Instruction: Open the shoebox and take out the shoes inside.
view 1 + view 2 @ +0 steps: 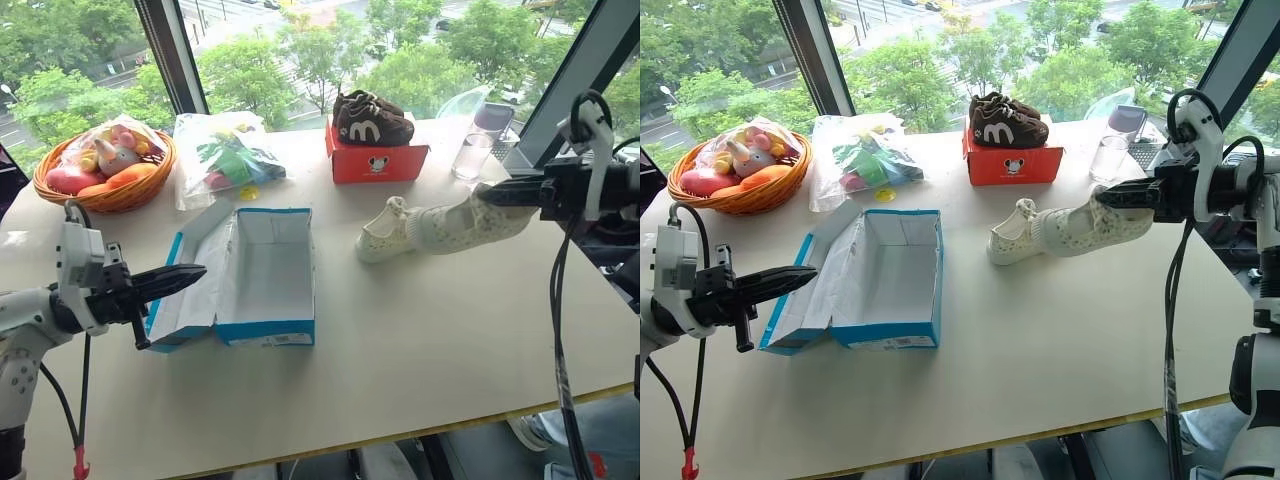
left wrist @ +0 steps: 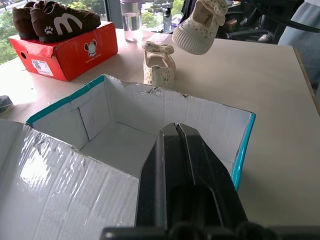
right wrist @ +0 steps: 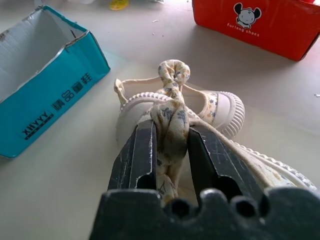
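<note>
Cream shoe (image 1: pixel 470 222) aloft, clamped in right gripper (image 1: pixel 490 195), right of open shoebox (image 1: pixel 255 335).

Table (image 1: pixel 420 340): the light wooden rectangular table is being stood before the windows.
Shoebox (image 1: pixel 270 275): the bright blue cardboard shoebox is being kept left of centre, lid laid open to its left.
Shoes: one small cream-white sneaker (image 1: pixel 385 232) is being rested right of the shoebox; the other cream-white sneaker (image 1: pixel 465 222) is being held above the table, overlapping it.
Red box (image 1: pixel 378 160): the smaller red cardboard box is being kept behind the sneakers, dark brown shoes (image 1: pixel 372 118) on it.
Basket (image 1: pixel 105 168): the woven wicker basket is being kept at the back left.
</note>
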`<act>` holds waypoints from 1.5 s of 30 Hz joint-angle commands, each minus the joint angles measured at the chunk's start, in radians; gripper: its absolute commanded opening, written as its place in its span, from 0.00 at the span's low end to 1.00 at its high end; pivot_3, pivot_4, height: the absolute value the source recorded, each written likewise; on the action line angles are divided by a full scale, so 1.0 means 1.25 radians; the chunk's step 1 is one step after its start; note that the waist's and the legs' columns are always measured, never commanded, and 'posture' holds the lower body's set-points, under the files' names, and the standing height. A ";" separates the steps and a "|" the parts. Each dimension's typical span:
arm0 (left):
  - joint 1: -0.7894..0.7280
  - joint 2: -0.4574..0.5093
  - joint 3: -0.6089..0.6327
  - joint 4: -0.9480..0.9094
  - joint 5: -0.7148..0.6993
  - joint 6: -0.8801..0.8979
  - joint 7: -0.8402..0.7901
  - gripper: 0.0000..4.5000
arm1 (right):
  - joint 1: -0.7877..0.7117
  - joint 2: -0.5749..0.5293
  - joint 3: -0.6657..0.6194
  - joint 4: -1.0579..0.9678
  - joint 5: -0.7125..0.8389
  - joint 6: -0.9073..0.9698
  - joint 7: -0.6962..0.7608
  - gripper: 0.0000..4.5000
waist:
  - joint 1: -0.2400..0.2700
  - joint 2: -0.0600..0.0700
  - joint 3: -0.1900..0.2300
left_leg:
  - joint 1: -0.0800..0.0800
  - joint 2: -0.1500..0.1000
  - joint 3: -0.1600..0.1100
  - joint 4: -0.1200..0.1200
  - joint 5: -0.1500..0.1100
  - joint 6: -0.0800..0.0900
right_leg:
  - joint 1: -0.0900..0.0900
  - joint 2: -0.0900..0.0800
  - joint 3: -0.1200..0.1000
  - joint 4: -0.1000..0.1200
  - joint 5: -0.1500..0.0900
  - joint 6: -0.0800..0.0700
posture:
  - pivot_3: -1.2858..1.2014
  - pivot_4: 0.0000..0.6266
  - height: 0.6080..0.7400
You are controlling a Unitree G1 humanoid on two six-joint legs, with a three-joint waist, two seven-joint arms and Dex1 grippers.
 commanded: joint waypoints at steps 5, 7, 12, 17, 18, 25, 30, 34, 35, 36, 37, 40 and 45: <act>0.006 0.006 0.018 -0.032 -0.016 -0.001 0.009 0.00 | 0.063 0.026 0.079 0.012 -0.091 -0.128 -0.003 0.25 | 0.001 0.000 0.000 | 0.000 0.000 0.000 0.000 0.000 0.000 | 0.000 0.000 0.000 0.000 0.000 0.000 | 0.52 0.24 1.00; 0.012 0.006 0.022 -0.035 -0.015 -0.002 0.011 0.00 | 0.072 0.045 0.103 0.031 -0.124 -0.160 -0.024 0.25 | 0.001 0.000 0.000 | 0.000 0.000 0.001 0.000 0.000 0.000 | 0.000 0.000 0.001 0.000 0.000 0.000 | 0.52 0.24 1.00; 0.020 0.004 0.027 -0.043 -0.020 0.001 0.018 0.00 | 0.055 0.115 0.112 0.099 -0.160 -0.210 -0.070 0.25 | -0.001 0.000 0.000 | 0.002 0.000 0.003 0.000 0.000 0.000 | 0.000 0.000 0.003 0.001 0.000 0.000 | 0.52 0.24 1.00; 0.024 0.001 0.025 -0.048 -0.019 -0.002 0.023 0.00 | 0.026 0.177 0.091 0.162 -0.179 -0.219 -0.140 0.25 | -0.001 0.000 0.000 | 0.003 0.000 0.004 0.000 0.000 0.000 | 0.001 0.000 0.004 0.001 0.000 0.000 | 0.52 0.24 1.00; 0.024 0.001 0.025 -0.048 -0.021 -0.002 0.024 0.00 | 0.027 0.179 0.085 0.159 -0.177 -0.216 -0.144 0.30 | 0.000 0.000 0.000 | 0.003 0.000 0.004 0.000 0.000 0.000 | 0.001 0.000 0.004 0.001 0.000 0.000 | 0.52 0.24 1.00; 0.028 0.003 0.028 -0.046 -0.023 -0.003 0.024 0.00 | 0.092 0.127 0.048 0.005 -0.163 -0.165 -0.127 0.79 | 0.004 0.000 0.000 | 0.002 0.000 0.004 0.000 0.000 0.000 | 0.000 0.000 0.004 0.000 0.004 -0.004 | 0.52 0.24 1.00; 0.029 0.004 0.023 -0.038 -0.017 -0.008 0.017 0.00 | 0.170 0.010 0.034 -0.118 -0.148 -0.159 -0.044 0.86 | 0.008 0.000 0.000 | 0.002 0.000 0.005 0.000 0.000 0.000 | 0.000 0.000 0.004 0.000 0.003 -0.002 | 0.52 0.24 1.00; 0.025 0.003 0.018 -0.032 -0.014 -0.010 0.014 0.00 | 0.200 -0.047 0.014 -0.143 -0.141 -0.179 -0.023 0.86 | 0.001 0.000 0.000 | 0.003 0.000 0.007 0.000 0.000 0.000 | 0.000 0.000 0.006 0.000 0.001 0.002 | 0.52 0.24 1.00; 0.023 0.002 0.015 -0.031 -0.013 -0.011 0.014 0.00 | 0.204 -0.053 0.008 -0.148 -0.136 -0.180 -0.024 0.86 | -0.001 0.000 0.000 | 0.003 0.000 0.007 0.000 0.000 0.000 | 0.001 0.000 0.006 0.001 0.001 0.002 | 0.52 0.24 1.00; 0.022 0.001 0.014 -0.029 -0.012 -0.011 0.014 0.00 | 0.207 -0.055 -0.001 -0.157 -0.128 -0.177 -0.025 0.86 | -0.002 0.000 0.000 | 0.004 0.000 0.008 0.000 0.000 0.000 | 0.001 0.000 0.007 0.001 0.001 0.002 | 0.52 0.24 1.00; 0.023 -0.001 0.012 -0.027 -0.011 -0.012 0.014 0.00 | 0.212 -0.051 -0.015 -0.177 -0.114 -0.169 -0.029 0.86 | -0.003 0.000 0.000 | 0.004 0.000 0.009 0.000 0.000 0.000 | 0.001 0.000 0.008 0.001 0.001 0.002 | 0.52 0.24 1.00; 0.034 -0.027 0.006 -0.014 0.004 -0.009 0.051 0.00 | 0.233 0.016 -0.094 -0.270 -0.042 -0.121 -0.089 0.86 | -0.005 0.000 0.000 | 0.005 0.000 0.010 0.000 0.000 0.000 | 0.000 0.000 0.009 0.001 0.001 0.002 | 0.52 0.24 1.00; 0.062 -0.109 0.036 -0.031 0.030 0.034 0.239 0.00 | 0.335 0.202 -0.285 -0.504 0.115 -0.016 -0.262 0.86 | 0.002 -0.001 0.000 | 0.004 0.001 0.010 0.000 0.000 0.000 | 0.000 0.001 0.010 0.002 0.001 0.002 | 0.52 0.24 1.00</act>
